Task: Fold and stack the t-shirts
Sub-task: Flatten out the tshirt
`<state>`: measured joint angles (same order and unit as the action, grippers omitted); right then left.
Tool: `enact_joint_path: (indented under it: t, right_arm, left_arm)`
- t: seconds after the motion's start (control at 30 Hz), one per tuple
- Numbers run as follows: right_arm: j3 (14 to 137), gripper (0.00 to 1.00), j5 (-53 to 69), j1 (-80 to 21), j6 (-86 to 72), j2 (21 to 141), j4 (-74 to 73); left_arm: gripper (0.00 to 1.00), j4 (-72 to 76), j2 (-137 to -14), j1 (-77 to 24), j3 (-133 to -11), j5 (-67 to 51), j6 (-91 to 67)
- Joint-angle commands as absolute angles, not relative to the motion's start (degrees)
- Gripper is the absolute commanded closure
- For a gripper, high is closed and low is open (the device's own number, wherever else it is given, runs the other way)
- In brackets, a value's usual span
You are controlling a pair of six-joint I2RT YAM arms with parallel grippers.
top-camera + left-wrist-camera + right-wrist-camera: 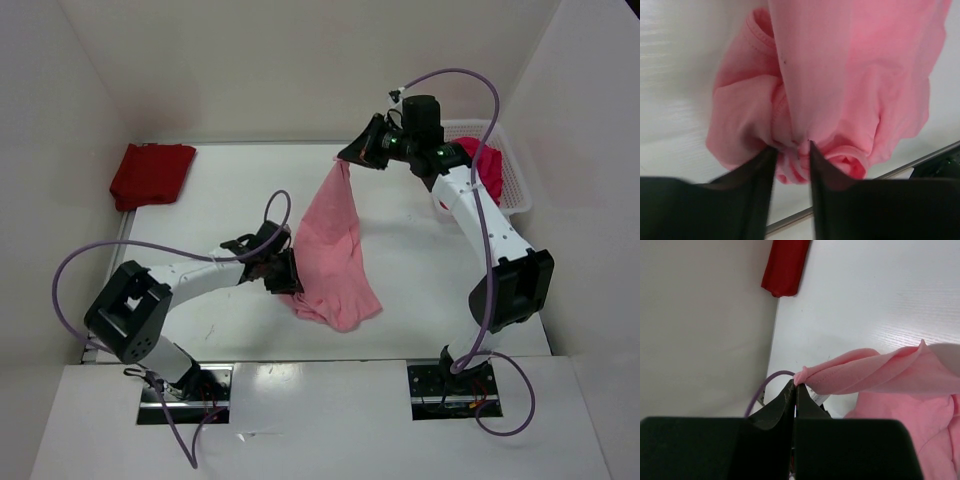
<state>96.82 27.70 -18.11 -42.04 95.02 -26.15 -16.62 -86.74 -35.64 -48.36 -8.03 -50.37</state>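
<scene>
Fingers, top view: right gripper (pixel 350 158) is closed on the top corner of the light pink shirt (pixel 335 250) and holds it up off the table (pixel 230 200). Left gripper (pixel 290 272) sits low at the shirt's near-left edge; from up here I can't tell how its jaws stand. The shirt hangs from the right gripper, lower end pooled on the table near centre. Dark red shirt (pixel 152 173) lies as a flat rectangle at the far-left corner; it looks neatly folded rather than bunched, but I can't be sure. Magenta shirt (pixel 487 165) is in the white mesh basket (pixel 515 175) at far right. Left wrist view: the two dark fingers (pixel 750 195) stand a little apart with a wad of pink hem and sleeve between the tips, so I read that as the jaws still closing on the cloth, not an empty gap. Right wrist view: fingertips (pixel 780 405) are pressed together with a thin pink hem clamped between them, cloth trailing off to the right; the dark red shirt shows at the far table edge. My read on progress: early. No stack anywhere, only the dark red shirt looks folded flat. The pink one is mid-handling, apparently being spread for its first fold; the magenta one hasn't left the basket. Left to do: lay pink flat, fold it, fold the magenta one, stack all three.
</scene>
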Motion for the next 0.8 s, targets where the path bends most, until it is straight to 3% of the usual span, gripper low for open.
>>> enact_joint_path:
  t: [0.0, 0.13, 0.27, 0.43, 0.63, 0.77]
  right_arm:
    - [96.59, 1.0, 27.77, -17.23, -40.87, 90.88, -23.37]
    - [97.12, 1.0, 27.77, -16.08, -40.87, 89.74, -23.38]
    - [99.05, 1.0, 27.77, -14.95, -40.87, 89.21, -24.43]
    - [108.61, 1.0, 29.0, -13.8, -41.39, 91.67, -25.66]
    - [121.28, 1.0, 31.64, -12.66, -43.51, 91.06, -26.45]
    - [117.01, 1.0, 31.64, -12.66, -42.9, 85.18, -27.07]
  left_arm:
    - [0.68, -16.6, -88.95, -37.0, -51.76, -6.25, -51.06]
    - [0.87, -19.15, -85.97, -37.0, -51.77, -1.95, -49.75]
    - [0.94, -20.83, -82.1, -31.65, -59.92, -2.1, -47.03]
    - [1.0, -24.08, -86.2, -19.01, -77.13, -8.16, -42.54]
    - [1.0, -25.58, -89.03, -5.83, -102.79, -16.86, -42.45]
    - [0.97, -24.0, -85.88, 4.2, -101.44, -23.98, -44.3]
